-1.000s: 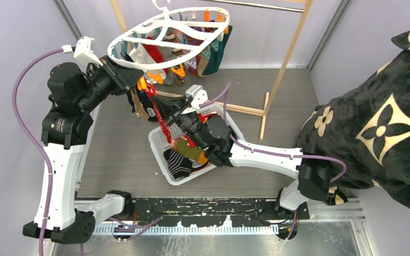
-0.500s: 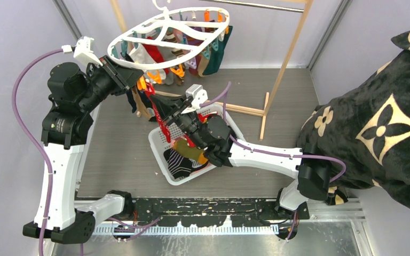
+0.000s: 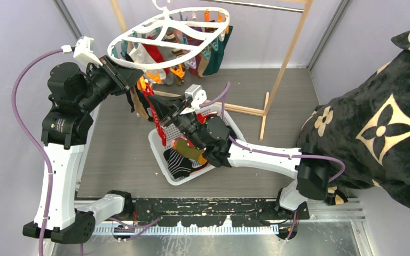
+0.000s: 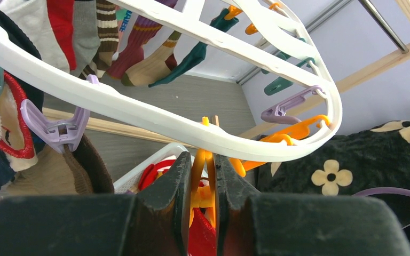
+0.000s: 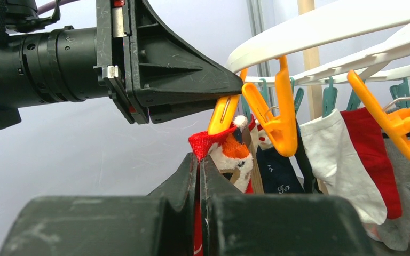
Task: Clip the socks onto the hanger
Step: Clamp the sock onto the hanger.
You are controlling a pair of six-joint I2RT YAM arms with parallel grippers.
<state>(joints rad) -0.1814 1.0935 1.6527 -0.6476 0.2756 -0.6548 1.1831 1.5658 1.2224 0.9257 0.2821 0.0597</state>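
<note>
Hanger (image 4: pixel 139 108): one orange peg (image 4: pixel 197 170) pinched by left end effector (image 4: pixel 203 160); one red sock (image 5: pixel 212 142) clamped by right end effector (image 5: pixel 198 160).

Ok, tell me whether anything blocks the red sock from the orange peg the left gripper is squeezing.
Nothing visible does. The red sock, pinched in the right gripper, has its cuff right at the orange peg that the left gripper squeezes; the neighbouring peg hangs beside, not between.

Grey wood-grain tabletop (image 3: pixel 117 149): white rectangular plastic mesh basket (image 3: pixel 160 154) near centre, set askew; light wooden rack frame (image 3: pixel 265 112) standing toward 1 o'clock.
</note>
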